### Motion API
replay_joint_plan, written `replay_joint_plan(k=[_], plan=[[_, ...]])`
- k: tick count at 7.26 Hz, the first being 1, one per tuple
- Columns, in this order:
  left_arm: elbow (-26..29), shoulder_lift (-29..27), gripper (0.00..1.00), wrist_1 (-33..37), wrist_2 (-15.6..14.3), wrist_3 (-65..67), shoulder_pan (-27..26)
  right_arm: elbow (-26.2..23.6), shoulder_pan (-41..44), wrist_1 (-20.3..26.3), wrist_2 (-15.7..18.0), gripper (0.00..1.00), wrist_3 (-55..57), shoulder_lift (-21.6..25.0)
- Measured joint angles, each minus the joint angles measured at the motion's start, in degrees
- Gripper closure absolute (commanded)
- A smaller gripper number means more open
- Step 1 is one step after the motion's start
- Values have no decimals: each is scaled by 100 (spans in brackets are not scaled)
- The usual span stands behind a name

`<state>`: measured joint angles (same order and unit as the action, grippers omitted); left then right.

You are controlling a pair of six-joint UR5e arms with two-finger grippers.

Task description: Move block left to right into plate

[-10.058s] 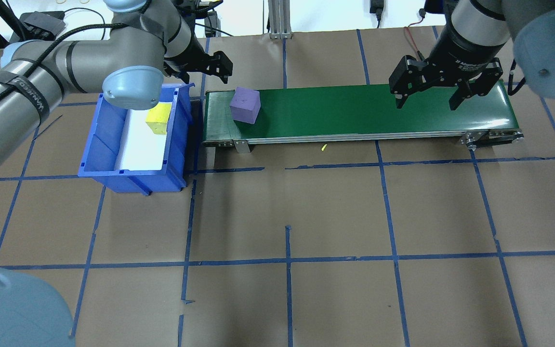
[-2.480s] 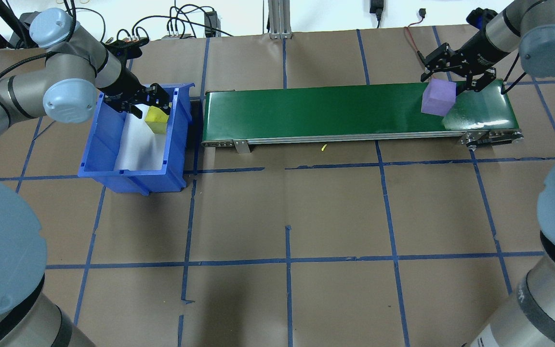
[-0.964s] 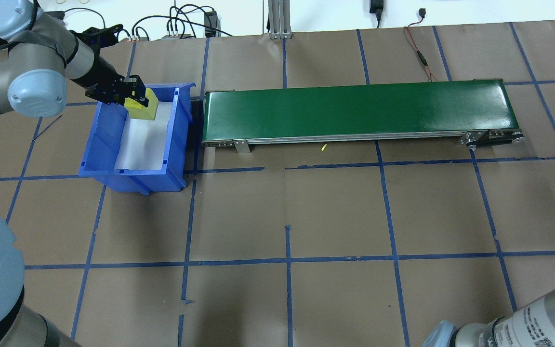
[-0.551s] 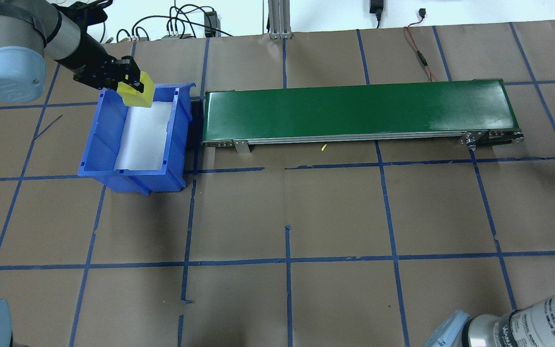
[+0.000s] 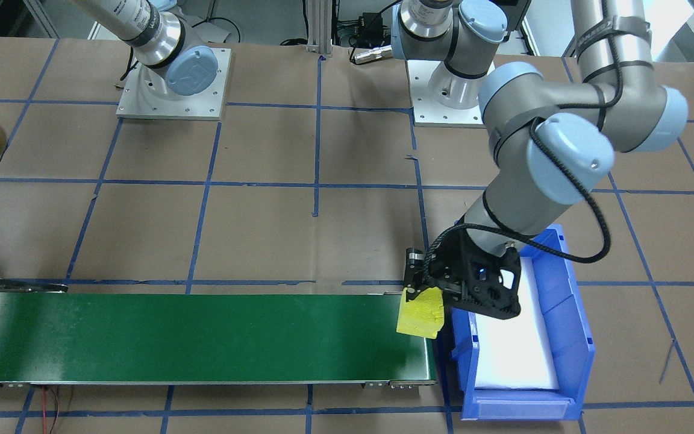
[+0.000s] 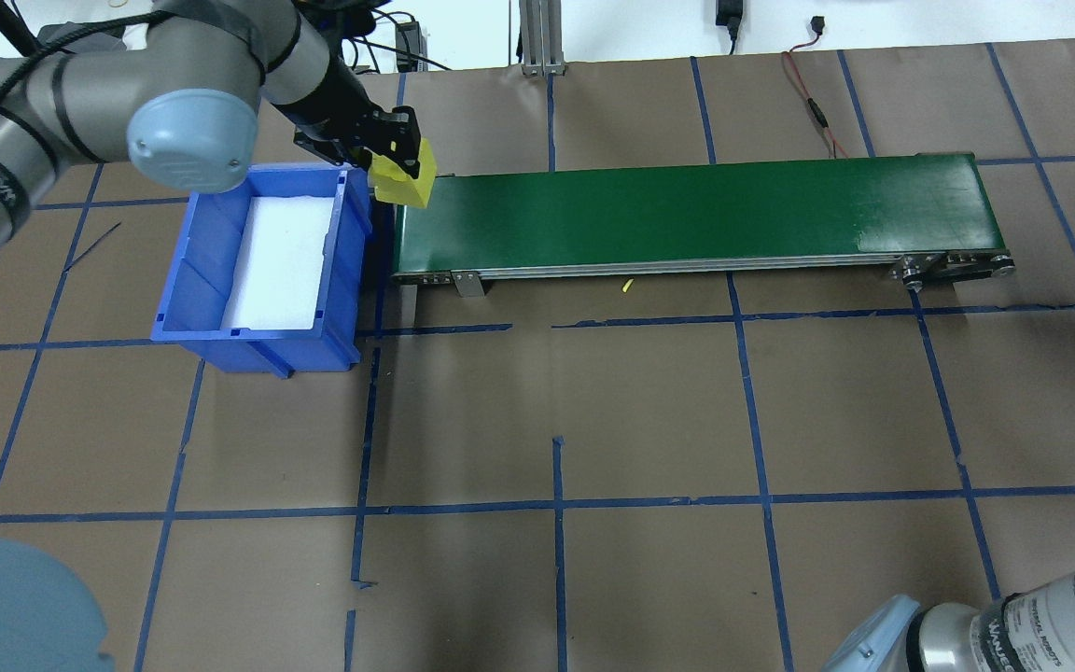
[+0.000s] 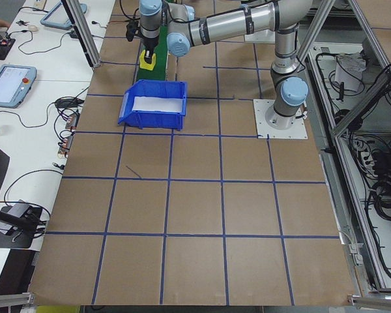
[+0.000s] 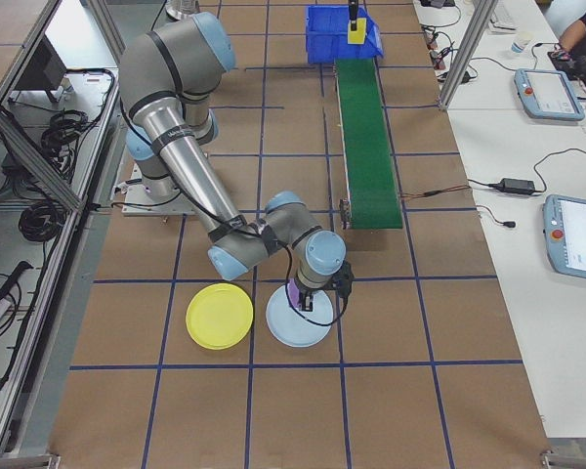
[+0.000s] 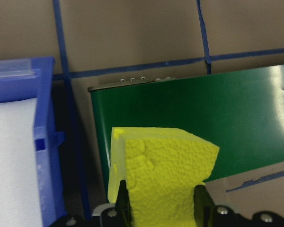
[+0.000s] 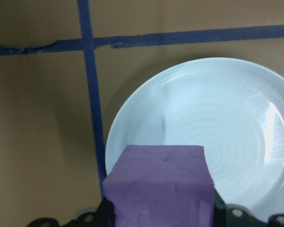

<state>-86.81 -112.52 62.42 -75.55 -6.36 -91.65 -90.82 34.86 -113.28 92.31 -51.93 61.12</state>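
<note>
A robotics lab: two robot arms bolted to a paper-covered tabletop [image 7: 202, 215] marked with blue tape grid lines, framed by aluminium posts [image 7: 83, 31], with side desks holding control tablets [image 7: 10, 83] and cables.

Worktop [image 6: 649, 411]: brown paper cover, blue tape grid, fills most of the overhead view.
Side desk [image 8: 527, 195]: white, along the right of the right-end view, carrying cables and two tablets [image 8: 576, 237].
Frame post [image 6: 536, 33]: grey metal, top centre of the overhead view.
</note>
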Motion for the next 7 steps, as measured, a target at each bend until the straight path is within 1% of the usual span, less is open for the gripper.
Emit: replay_joint_plan(k=[1, 2, 3, 5, 6, 7], plan=[[-6, -276, 45, -303, -2, 35, -108, 5, -123, -104, -17, 9, -104, -99], [-48, -427, 19, -483, -8, 54, -159, 30, -187, -132, -48, 0, -163, -132], [-113, -492, 0, -559, -23, 78, -189, 47, -213, -128, -81, 0, -188, -123], [-212, -471, 0, -553, -49, 188, -208, 62, -207, -114, -176, 0, -193, 12], [-211, -339, 0, -496, -62, 204, -211, 103, -144, -96, -293, 0, -216, 248], [-212, -122, 0, -287, -239, 204, -200, 149, 28, -8, -410, 0, -253, 516]])
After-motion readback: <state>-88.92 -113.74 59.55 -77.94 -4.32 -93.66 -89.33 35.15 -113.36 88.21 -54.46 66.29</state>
